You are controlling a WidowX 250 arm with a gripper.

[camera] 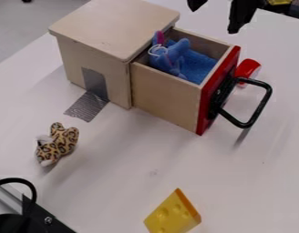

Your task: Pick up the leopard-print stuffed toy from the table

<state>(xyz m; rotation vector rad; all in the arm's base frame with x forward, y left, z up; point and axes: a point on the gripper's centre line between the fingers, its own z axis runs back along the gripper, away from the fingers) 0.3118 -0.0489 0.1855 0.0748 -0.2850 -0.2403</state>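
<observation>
Black gripper at top edge of view, jaws apart, nothing seen between them. It hangs up beyond the open drawer, apart from it; can't tell exact height. Nearest thing is the drawer, part way out of the wooden box, with a red front and a black handle sticking outward.

Blue plush toy sits in the drawer, at the end by the box, pink ear up near the lid edge, thin white loop around part of it. Blue cloth lies next to it on the drawer floor.

Plush looks light and soft, should squash and not break; best hold is across the thick middle, from above. Ear is floppy, poor grip; loop could snag. Drawer walls are close, little room for fingers. Cloth is thin and limp, a pinched fold would do. Drawer looks stiff wood, heavier; handle is rigid, maybe a bit slick, best taken mid-bar.

Also on the white table: leopard-print plush, yellow cheese wedge, red round thing just behind the drawer front, grey tape running from box onto table
</observation>
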